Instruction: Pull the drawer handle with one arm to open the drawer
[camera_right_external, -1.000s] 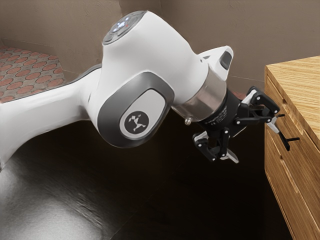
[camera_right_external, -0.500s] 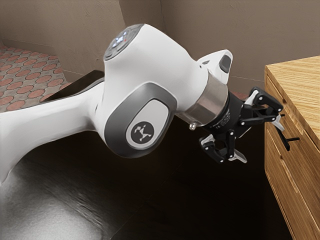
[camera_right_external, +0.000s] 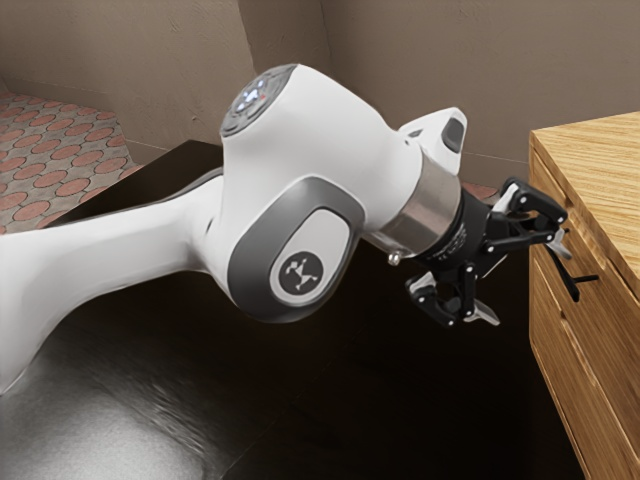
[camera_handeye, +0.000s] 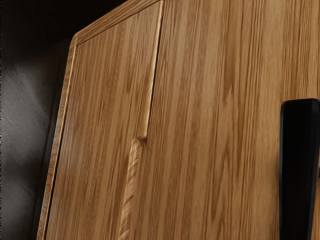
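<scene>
Since the drawer (camera_right_external: 590, 305) opens only by its black handle (camera_right_external: 578, 283), I hold my gripper (camera_right_external: 508, 265) near it, jaws spread wide, grasping nothing, ready to straddle it.

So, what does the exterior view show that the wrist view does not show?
Exterior view: the white arm, its open hand just short of the handle, the top of the cabinet and a tiled floor. Wrist view: the seams between the front panels, close up. Both: the wooden cabinet and its black handle.
</scene>
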